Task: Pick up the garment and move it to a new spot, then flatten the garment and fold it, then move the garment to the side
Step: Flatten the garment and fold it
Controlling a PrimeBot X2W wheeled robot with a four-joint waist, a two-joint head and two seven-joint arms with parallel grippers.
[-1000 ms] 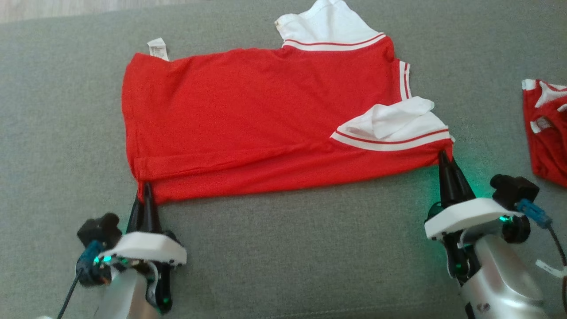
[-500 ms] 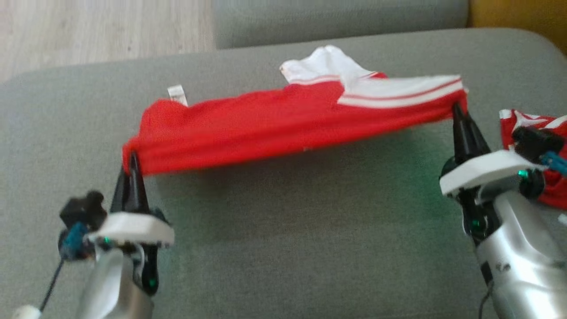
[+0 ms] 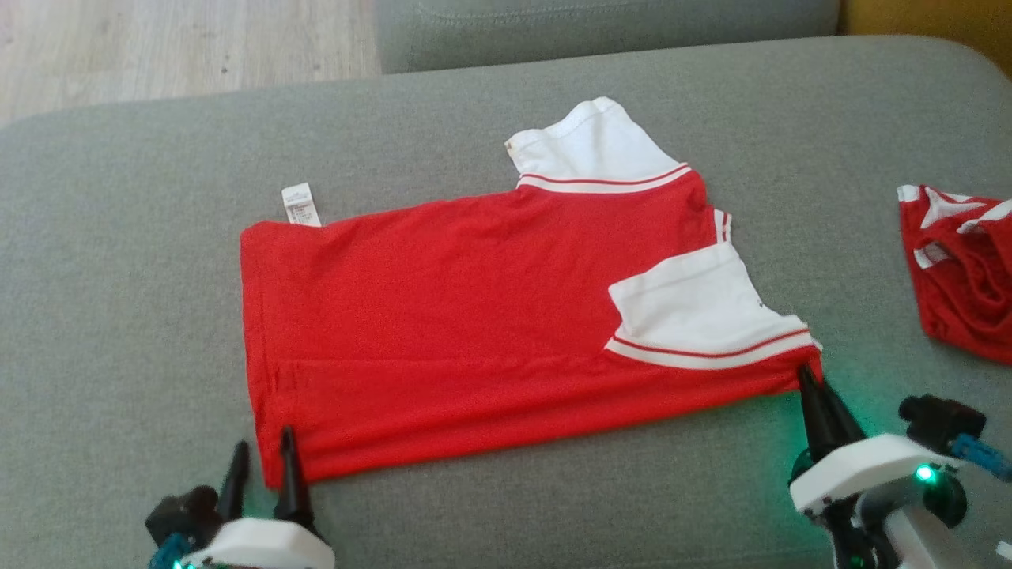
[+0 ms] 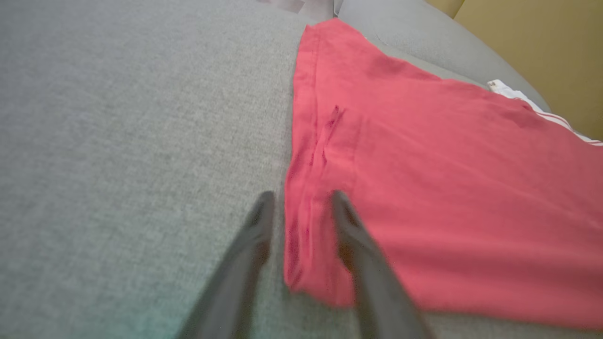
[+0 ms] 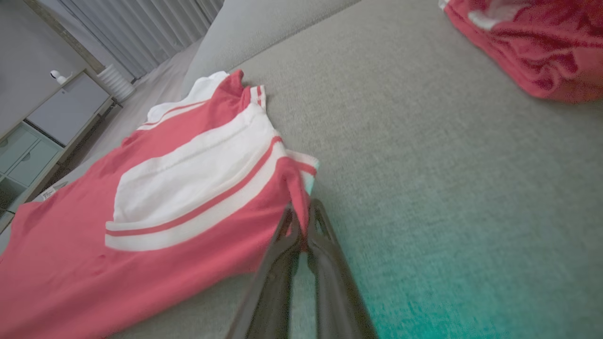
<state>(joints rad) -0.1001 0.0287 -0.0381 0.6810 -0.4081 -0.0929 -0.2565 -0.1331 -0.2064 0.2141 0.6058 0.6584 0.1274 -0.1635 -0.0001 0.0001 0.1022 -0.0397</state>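
The garment (image 3: 458, 316) is a red shirt with white, red-striped sleeves, lying flat on the grey sofa cushion (image 3: 118, 276). My left gripper (image 3: 262, 466) stands open at the shirt's near left corner. In the left wrist view the hem of the garment (image 4: 447, 188) lies loose between the spread fingers of that gripper (image 4: 299, 202). My right gripper (image 3: 810, 379) is shut on the garment's near right corner, below the folded white sleeve. The right wrist view shows the red cloth of the garment (image 5: 141, 212) pinched between the closed tips of that gripper (image 5: 304, 212).
A second crumpled red and white garment (image 3: 964, 269) lies at the cushion's right edge, also in the right wrist view (image 5: 532, 42). Wooden floor (image 3: 158, 39) lies beyond the cushion's far left edge. A white care label (image 3: 300, 205) sticks out at the shirt's far left corner.
Both grippers lifted the near edge of the shirt, then laid it flat again. The left gripper has since opened and let go of its corner. The camera also shifted.
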